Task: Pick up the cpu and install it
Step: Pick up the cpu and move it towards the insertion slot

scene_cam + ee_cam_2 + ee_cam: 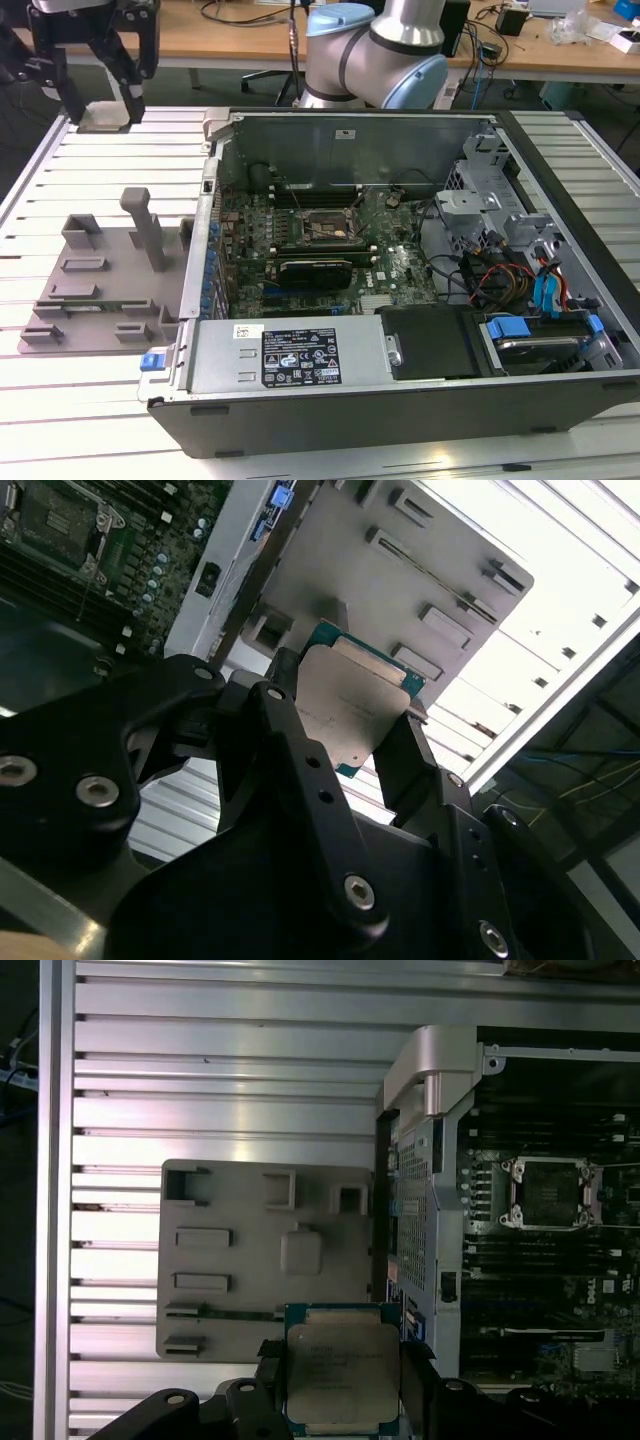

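Note:
My gripper hangs high over the far corner of the slatted table at the exterior view's left, shut on the cpu. In both wrist views the cpu is a flat square chip with a silver-grey top plate and a greenish rim, clamped by its two opposite edges between the black fingers. The open motherboard socket lies inside the computer case, well away from the gripper. The grey fixture tray sits on the table beneath and in front of the gripper.
The open computer case fills the table's middle and the exterior view's right, with a raised side wall between tray and motherboard. A tall post stands on the tray. The arm's base rises behind the case.

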Controlling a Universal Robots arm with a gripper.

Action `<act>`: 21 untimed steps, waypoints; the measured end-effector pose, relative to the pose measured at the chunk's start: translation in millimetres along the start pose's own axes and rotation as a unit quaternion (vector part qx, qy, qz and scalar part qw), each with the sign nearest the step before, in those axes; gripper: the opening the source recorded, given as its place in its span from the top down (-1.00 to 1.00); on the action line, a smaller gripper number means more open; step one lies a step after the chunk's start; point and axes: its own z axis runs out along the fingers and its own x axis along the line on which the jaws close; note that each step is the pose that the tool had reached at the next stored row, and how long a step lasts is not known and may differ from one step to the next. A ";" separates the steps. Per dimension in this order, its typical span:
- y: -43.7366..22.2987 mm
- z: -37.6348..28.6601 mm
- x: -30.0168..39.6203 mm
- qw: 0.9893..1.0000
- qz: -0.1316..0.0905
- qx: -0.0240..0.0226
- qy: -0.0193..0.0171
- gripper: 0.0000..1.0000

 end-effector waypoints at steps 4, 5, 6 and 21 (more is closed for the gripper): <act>-0.1 0.9 -10.2 1.000 0.000 0.000 0.000 -0.09; -0.1 1.1 -12.9 1.000 0.000 0.000 0.000 -0.09; -0.2 1.4 -16.1 1.000 0.000 0.000 0.000 -0.09; -1.1 4.8 -55.9 1.000 0.000 0.000 0.001 -0.09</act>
